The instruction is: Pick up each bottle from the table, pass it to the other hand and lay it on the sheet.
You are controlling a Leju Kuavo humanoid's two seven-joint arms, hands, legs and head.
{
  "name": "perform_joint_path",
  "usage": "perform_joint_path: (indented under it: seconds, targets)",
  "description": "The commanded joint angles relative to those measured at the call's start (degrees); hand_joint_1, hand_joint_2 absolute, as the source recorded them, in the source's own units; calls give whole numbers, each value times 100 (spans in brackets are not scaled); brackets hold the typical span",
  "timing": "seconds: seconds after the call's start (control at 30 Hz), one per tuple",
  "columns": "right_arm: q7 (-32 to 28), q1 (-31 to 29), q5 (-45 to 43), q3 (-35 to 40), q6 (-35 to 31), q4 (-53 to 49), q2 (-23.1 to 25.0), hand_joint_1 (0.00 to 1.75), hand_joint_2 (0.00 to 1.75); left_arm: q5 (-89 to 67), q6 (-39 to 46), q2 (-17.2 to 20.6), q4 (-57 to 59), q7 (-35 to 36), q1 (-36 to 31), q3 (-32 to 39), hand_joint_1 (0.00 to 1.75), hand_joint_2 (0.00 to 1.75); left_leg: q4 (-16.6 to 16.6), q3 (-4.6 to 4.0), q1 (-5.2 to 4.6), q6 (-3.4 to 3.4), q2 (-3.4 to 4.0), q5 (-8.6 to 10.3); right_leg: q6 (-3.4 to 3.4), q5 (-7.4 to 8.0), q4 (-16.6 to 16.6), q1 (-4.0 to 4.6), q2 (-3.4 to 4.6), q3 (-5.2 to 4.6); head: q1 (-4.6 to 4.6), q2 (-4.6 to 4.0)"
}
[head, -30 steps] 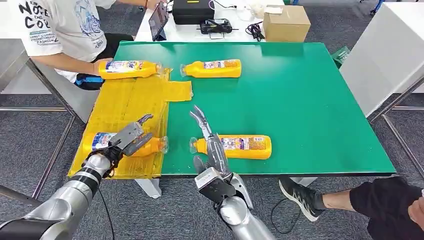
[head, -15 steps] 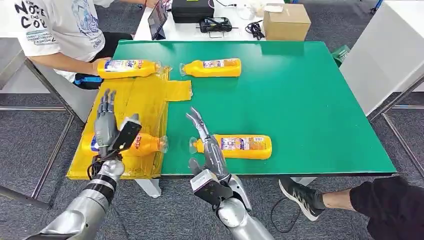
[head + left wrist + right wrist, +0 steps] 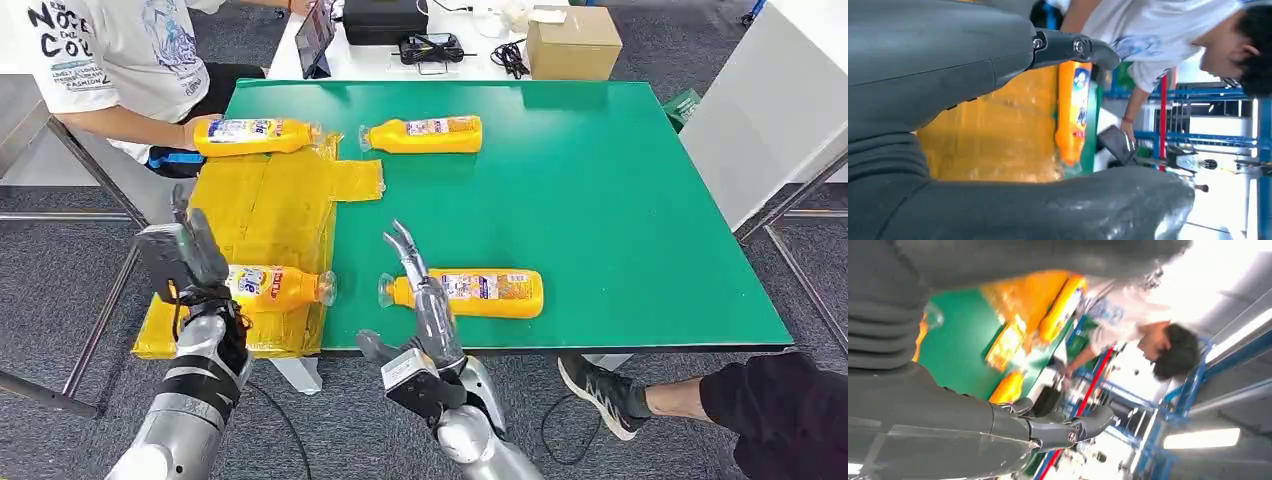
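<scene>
The green table (image 3: 620,200) carries a yellow sheet (image 3: 270,215) along its left side, where two orange bottles lie, one (image 3: 250,136) at the far edge and one (image 3: 272,286) near the front. Two more lie on bare green, one (image 3: 425,135) far and one (image 3: 470,292) near. The left hand (image 3: 185,262) is raised beside the sheet's near bottle and the right hand (image 3: 425,310) reaches over the near bottle's cap end, both spread and holding nothing.

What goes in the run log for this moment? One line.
left hand: open, raised | right hand: open, beside near bottle | sheet: two bottles
</scene>
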Motion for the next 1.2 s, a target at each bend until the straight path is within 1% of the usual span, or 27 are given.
perform_joint_path:
  seconds: [0.03,0.07,0.13,0.2,0.23,0.27,0.3,0.33,0.37,0.4,0.43,0.5,0.53,0.6,0.63,0.7,0.73,0.8,0.87,0.9,0.93,1.0,1.03,1.07,1.1,1.17,1.2]
  targets:
    - [1059,-195,1283,-932,-200,75,-1063,0,175,282,-525,-160,-844,172,800,458,0,175,-11,48,4,-3,4,-15,-10,-10,-20,6,2,52,0,0]
    - [1169,-220,1389,-1059,-170,120,-1152,0,175,181,-463,-153,-889,155,922,438,0,175,-11,25,0,1,2,-5,-3,-2,-17,1,2,29,0,0]
    - [1413,-326,1621,-1316,-32,230,-1329,0,175,76,-563,-150,-1002,167,1185,357,0,175,-13,33,-3,1,10,-10,-4,-3,-18,-2,8,34,-2,0]
    - [1627,-468,1761,-1519,188,397,-1442,0,175,-111,-576,-159,-1108,168,1389,251,0,175,-6,12,-6,3,3,-5,-2,-1,-9,-7,2,15,-2,0]
    - [1756,-591,1849,-1632,382,565,-1505,0,175,-208,-611,-177,-1175,196,1505,194,0,175,-10,31,-7,2,7,-12,-4,-5,-15,-7,7,33,0,0]
    - [1906,-715,2024,-1643,531,712,-1593,0,175,-334,-604,-174,-1221,188,1578,122,0,175,-5,18,-7,2,4,-9,-3,-3,-10,-7,4,21,-2,0]
    - [1959,-840,2042,-1687,638,873,-1634,0,175,-446,-594,-162,-1273,177,1647,47,0,175,-7,46,-3,-1,11,-21,-10,-11,-16,-3,9,50,0,0]
    - [2043,-1031,2062,-1683,866,1122,-1696,0,175,-569,-600,-147,-1351,159,1737,-40,0,175,-6,29,-5,1,10,-13,-6,-4,-13,-5,9,31,-2,0]
    - [2044,-1102,2062,-1699,886,1210,-1702,0,175,-582,-603,-158,-1388,159,1773,-52,0,175,-7,37,-4,0,11,-17,-9,-7,-15,-3,10,40,0,0]
    - [2087,-1216,2098,-1658,1013,1361,-1738,0,175,-727,-585,-118,-1405,153,1801,-138,0,175,-3,11,-7,2,7,-7,-3,0,-8,-7,7,12,-2,0]
    - [2233,-1391,2128,-1583,1278,1600,-1792,0,175,-889,-573,-91,-1423,160,1838,-225,0,175,-3,19,-7,2,16,-11,-4,0,-8,-6,15,18,0,0]
    - [2258,-1592,2148,-1500,1397,1851,-1837,0,175,-1099,-512,-81,-1430,125,1868,-325,0,175,-3,10,-6,2,13,-8,-3,2,-7,-6,12,10,0,0]
    - [2258,-1606,2147,-1500,1402,1867,-1834,0,175,-1105,-509,-87,-1430,124,1869,-327,0,175,-3,37,-3,-2,25,-19,-11,-5,-9,-2,22,35,0,0]
    - [2258,-1606,2147,-1500,1402,1867,-1834,0,175,-1105,-509,-87,-1430,124,1869,-327,0,175,-2,9,-5,2,9,-7,-3,1,-7,-4,9,11,-2,0]
    - [2269,-1614,2136,-1492,1402,1902,-1809,0,175,-1110,-510,-95,-1426,124,1858,-314,0,175,-2,19,-5,0,11,-12,-6,-3,-6,-4,10,20,0,0]
    - [2269,-1614,2136,-1492,1402,1902,-1809,0,175,-1110,-510,-95,-1426,124,1858,-314,0,175,-2,8,-5,2,5,-7,-3,-1,-4,-4,5,10,-2,0]
    - [2272,-1595,2134,-1487,1393,1890,-1801,0,175,-1108,-511,-90,-1427,124,1851,-304,0,175,0,23,-3,-1,11,-16,-8,-7,-4,-2,10,24,-2,0]
    - [2272,-1595,2134,-1487,1393,1890,-1801,0,175,-1108,-511,-90,-1427,124,1851,-304,0,175,-2,9,-2,1,4,-8,-4,-2,-5,-1,4,12,-2,0]
    - [2272,-1595,2134,-1487,1393,1890,-1801,0,175,-1108,-511,-90,-1427,124,1851,-304,0,175,-4,33,-2,-3,9,-18,-10,-10,-8,0,8,35,-2,0]
    - [2272,-1595,2134,-1487,1393,1890,-1801,0,175,-1108,-511,-90,-1427,124,1851,-304,0,175,-1,7,-3,1,4,-8,-3,-1,-4,-2,5,9,-2,0]
    - [2374,-1738,2124,-1336,1679,2083,-1857,0,175,-1190,-544,-88,-1406,129,1850,-338,0,175,-1,17,-4,-1,9,-13,-6,-5,-4,-2,9,19,-2,0]
    - [2374,-1992,2035,-1152,2007,2559,-1852,0,175,-1224,-618,-112,-1331,168,1836,-372,0,175,-1,6,-5,1,4,-7,-3,-1,-4,-4,5,9,-2,0]
    - [2289,-2128,1934,-1092,2124,2847,-1813,0,175,-1251,-619,-127,-1255,193,1805,-397,0,175,-1,35,-1,-4,14,-20,-12,-10,-5,1,13,36,-2,0]
    - [2260,-2217,1927,-1018,2175,3016,-1798,0,175,-1337,-464,-154,-1213,210,1787,-393,0,175,-1,10,-6,1,11,-9,-4,0,-3,-5,11,11,-2,0]
    - [2215,-2334,1865,-944,2234,3221,-1767,0,175,-1383,-376,-164,-1132,216,1737,-403,0,175,1,22,-4,-1,23,-14,-8,-1,-4,-2,22,21,-2,0]
    - [2161,-2603,1742,-715,2327,3584,-1719,0,175,-1328,-383,-177,-1030,224,1666,-422,0,175,-1,9,-5,1,13,-7,-3,2,-5,-4,13,10,-4,0]
    - [2144,-2713,1650,-630,2380,3688,-1701,0,175,-1329,-384,-175,-1003,223,1645,-449,0,175,-2,22,-3,-1,20,-11,-8,1,-7,-2,19,22,-2,0]
